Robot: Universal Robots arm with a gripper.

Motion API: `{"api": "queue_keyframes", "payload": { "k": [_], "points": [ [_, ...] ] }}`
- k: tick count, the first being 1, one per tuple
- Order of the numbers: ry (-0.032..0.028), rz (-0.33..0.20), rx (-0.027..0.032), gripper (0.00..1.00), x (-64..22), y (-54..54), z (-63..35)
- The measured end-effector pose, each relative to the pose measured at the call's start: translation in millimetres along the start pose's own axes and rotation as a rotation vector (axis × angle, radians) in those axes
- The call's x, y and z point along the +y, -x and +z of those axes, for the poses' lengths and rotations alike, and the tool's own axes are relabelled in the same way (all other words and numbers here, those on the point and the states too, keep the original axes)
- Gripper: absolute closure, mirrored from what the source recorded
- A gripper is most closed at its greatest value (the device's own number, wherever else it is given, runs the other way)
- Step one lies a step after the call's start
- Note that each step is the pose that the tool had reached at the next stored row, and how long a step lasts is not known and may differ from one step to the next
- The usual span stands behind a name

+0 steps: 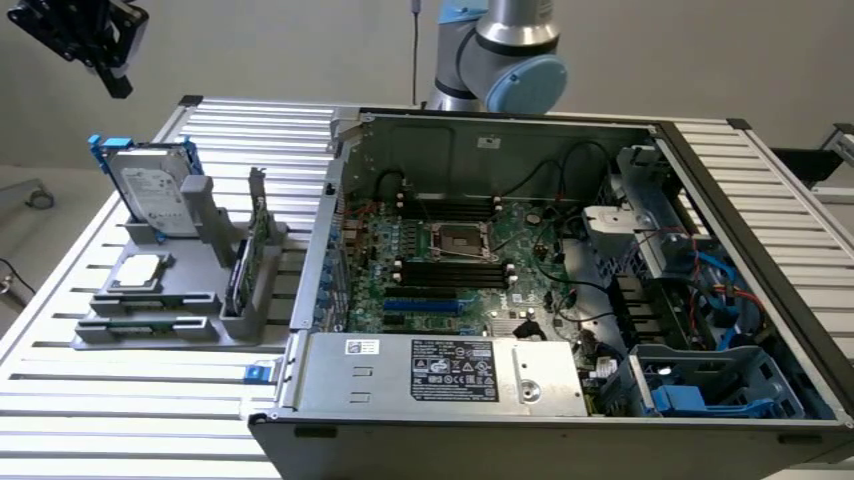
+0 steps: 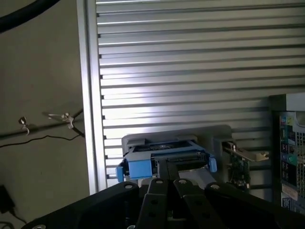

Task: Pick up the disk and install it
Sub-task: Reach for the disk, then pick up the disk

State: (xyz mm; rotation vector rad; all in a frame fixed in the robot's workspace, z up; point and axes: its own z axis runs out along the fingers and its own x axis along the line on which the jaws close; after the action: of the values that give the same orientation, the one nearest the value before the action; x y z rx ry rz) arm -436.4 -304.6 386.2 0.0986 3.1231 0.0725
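We look down past our hand [image 2: 167, 167], fingers pressed together, onto the disk [image 2: 186, 155] standing in a grey holder [image 2: 209, 132] on the ribbed tabletop [image 2: 190, 71]. A green card [image 2: 237, 168] stands just beside it, seemingly in the same holder.

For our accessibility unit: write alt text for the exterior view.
A shut, empty gripper hangs above the disk, which stands on edge in a grey holder on a slatted table. On the exterior view's right lies an open computer case, motherboard exposed.
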Motion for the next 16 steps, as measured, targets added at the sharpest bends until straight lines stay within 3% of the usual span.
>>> {"api": "queue_keyframes", "payload": {
  "k": [16],
  "points": [
    [-0.0001, -0.002, 0.0019, 0.89, 0.4, -3.3, 0.0]
  ]
}}
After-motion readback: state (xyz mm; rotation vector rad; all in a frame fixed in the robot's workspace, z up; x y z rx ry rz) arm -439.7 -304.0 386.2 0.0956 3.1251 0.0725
